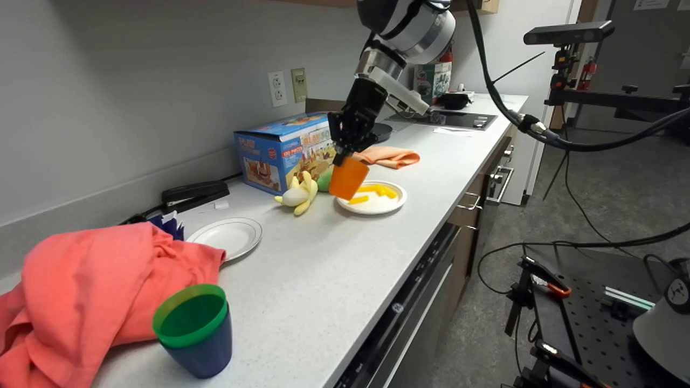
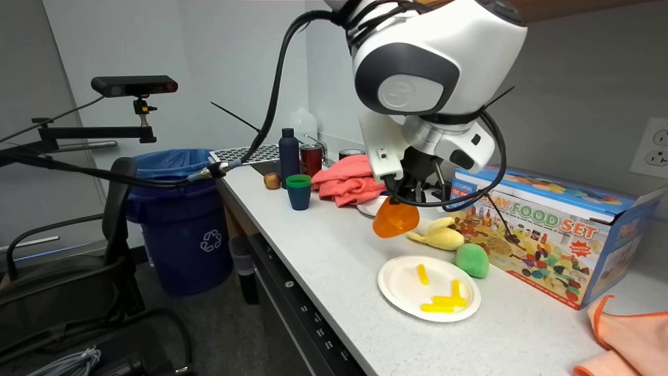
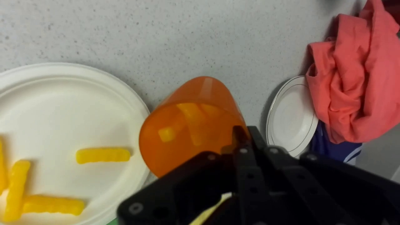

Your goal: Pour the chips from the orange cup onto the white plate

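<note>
At my far left, a red cloth (image 1: 91, 280) lies bunched on the counter (image 1: 291, 291). Just beside it, nearer me, stands an upright green cup (image 1: 191, 318), blue lower down. Next come a black stapler (image 1: 195, 193) near the wall and a small plate (image 1: 232, 237), its edge partly covered by the cloth. Farther right is a blue box (image 1: 283, 156), with a peeled banana (image 1: 307, 196) and a rounded green toy (image 1: 324, 181) in front of it. The gripper (image 1: 345, 155) reaches down here, its fingers clamped on the wall of the orange cup (image 1: 349, 179), which it holds tilted and off the counter, near the edge of the white plate (image 1: 385, 205). In the wrist view, chips (image 3: 103, 155) lie spread on that plate, and more show inside the orange cup, its mouth turned plateward. Beyond the white plate lies a folded peach cloth (image 1: 393, 157).
</note>
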Controlling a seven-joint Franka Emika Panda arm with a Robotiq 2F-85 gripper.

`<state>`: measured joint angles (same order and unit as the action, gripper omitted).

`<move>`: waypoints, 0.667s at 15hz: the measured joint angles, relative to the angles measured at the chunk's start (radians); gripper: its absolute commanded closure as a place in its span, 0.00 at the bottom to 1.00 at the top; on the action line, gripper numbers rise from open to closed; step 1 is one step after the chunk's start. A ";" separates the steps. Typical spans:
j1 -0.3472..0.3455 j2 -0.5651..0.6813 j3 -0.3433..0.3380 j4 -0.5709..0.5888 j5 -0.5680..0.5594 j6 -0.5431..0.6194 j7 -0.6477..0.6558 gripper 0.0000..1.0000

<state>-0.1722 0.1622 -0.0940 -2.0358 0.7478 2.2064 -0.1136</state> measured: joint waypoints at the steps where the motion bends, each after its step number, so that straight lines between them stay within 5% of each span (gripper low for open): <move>1: -0.011 0.007 -0.008 0.010 0.016 -0.040 0.000 0.99; 10: -0.152 0.134 -0.095 0.164 0.212 -0.422 0.021 0.99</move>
<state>-0.3241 0.2959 -0.1895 -1.8720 0.9596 1.7842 -0.0928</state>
